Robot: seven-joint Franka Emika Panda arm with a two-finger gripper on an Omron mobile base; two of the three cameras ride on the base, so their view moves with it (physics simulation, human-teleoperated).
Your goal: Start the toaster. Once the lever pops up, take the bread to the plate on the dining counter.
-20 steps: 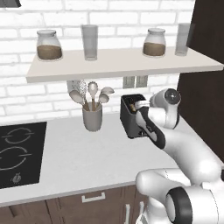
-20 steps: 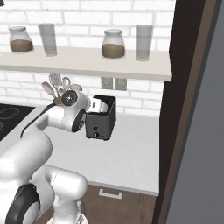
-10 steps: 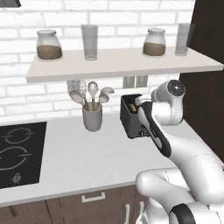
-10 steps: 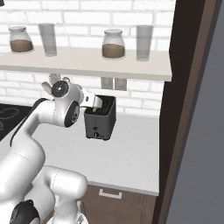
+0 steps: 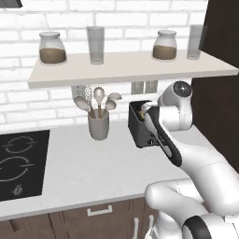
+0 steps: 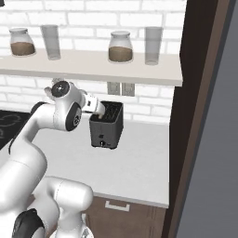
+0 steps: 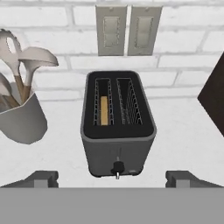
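The dark grey toaster (image 7: 118,127) stands on the worktop against the brick wall, also seen in the left base view (image 5: 139,125) and the right base view (image 6: 108,126). A tan slice of bread (image 7: 104,110) sits upright, deep in its left slot. A small dark knob (image 7: 117,167) sits low on the toaster's front. My gripper (image 7: 113,180) is open, its fingertips (image 7: 42,178) spread wider than the toaster, with nothing between them. The hand (image 5: 148,111) hovers just above and in front of the toaster's top (image 6: 99,109). The plate and the dining counter are out of view.
A grey utensil cup (image 5: 98,125) with spoons stands left of the toaster. The black hob (image 5: 18,161) lies at far left. A shelf (image 5: 126,65) with jars and glasses hangs overhead. Two wall sockets (image 7: 124,29) sit behind, and a dark cabinet (image 5: 219,93) closes the right side.
The gripper has gone from shut to wide open. The hand has stayed at the toaster's top edge, and the arm's elbow has risen.
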